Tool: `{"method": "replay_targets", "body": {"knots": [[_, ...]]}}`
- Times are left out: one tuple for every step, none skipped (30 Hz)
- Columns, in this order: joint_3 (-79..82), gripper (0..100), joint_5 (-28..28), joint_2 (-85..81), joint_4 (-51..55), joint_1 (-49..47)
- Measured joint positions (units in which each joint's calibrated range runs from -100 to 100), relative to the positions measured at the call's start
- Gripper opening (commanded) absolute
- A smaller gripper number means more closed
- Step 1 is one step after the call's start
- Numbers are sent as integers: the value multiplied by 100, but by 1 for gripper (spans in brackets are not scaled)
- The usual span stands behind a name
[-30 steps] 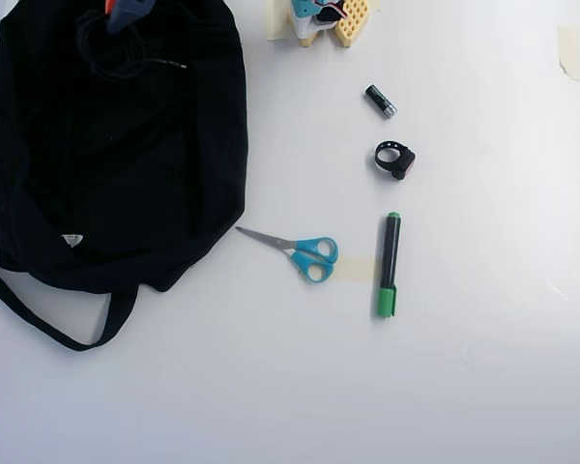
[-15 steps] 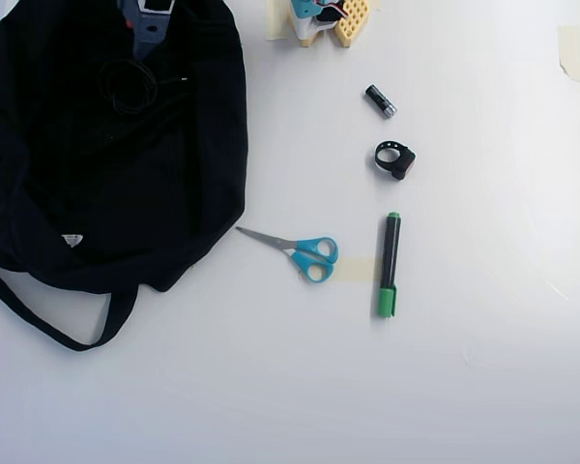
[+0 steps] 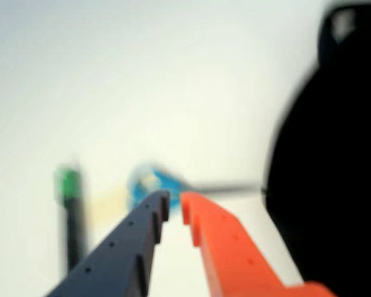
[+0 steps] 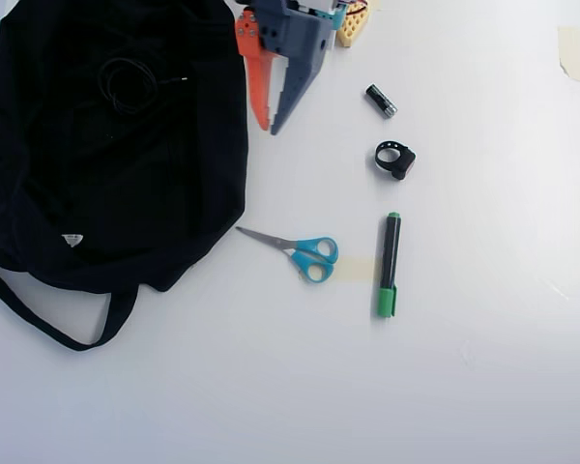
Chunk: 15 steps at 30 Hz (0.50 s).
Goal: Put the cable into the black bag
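So the black bag (image 4: pixel 106 164) is lying spread out on the left side of the overhead view, taking up a big chunk of the white worktop (image 4: pixel 271 387). The cable (image 4: pixel 128 84) is sitting on top of the bag's fabric near its upper part, coiled up, with the short plug end sticking out to the right. Can't really tell if it's down inside an opening or just resting on the cloth. The bag's strap (image 4: pixel 53 324) is looping out below it, and there's a small white tag (image 4: pixel 72 240) showing near the lower left.

The gripper (image 4: pixel 269 128) is hanging over the bare worktop just right of the bag, its orange and grey fingers nearly together with only a thin gap, holding nothing. The wrist view is blurry.

Rest of the worktop: blue-handled scissors (image 4: pixel 304 253), a green marker (image 4: pixel 389 264), a small black ring clip (image 4: pixel 394 159), a little battery (image 4: pixel 380 101), plus a bit of tape (image 4: pixel 571 50) in the top right corner.
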Motion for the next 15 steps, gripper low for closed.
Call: {"method": "replay_targets", "body": {"knots": [[0,2,-29,-141,0,-15],[31,2,-44,-266,0,-22],[94,2,-54,-374,0,-125],[189,2,-59,-473,0,-242],[307,2,-59,-581,0,-397],[448,2,-59,-697,0,-448],[629,2,-54,-847,0,-522],[841,2,-49,-1021,0,-632],[1069,2,-49,-1229,0,-757],[1313,2,-49,-1461,0,-896],[1564,2,-49,-1727,0,-918],[1840,2,-49,-2001,0,-940],[2131,2,-49,-2283,0,-918],[2421,2,-29,-2582,0,-992],[2728,2,20,-2881,0,-1051]]}}
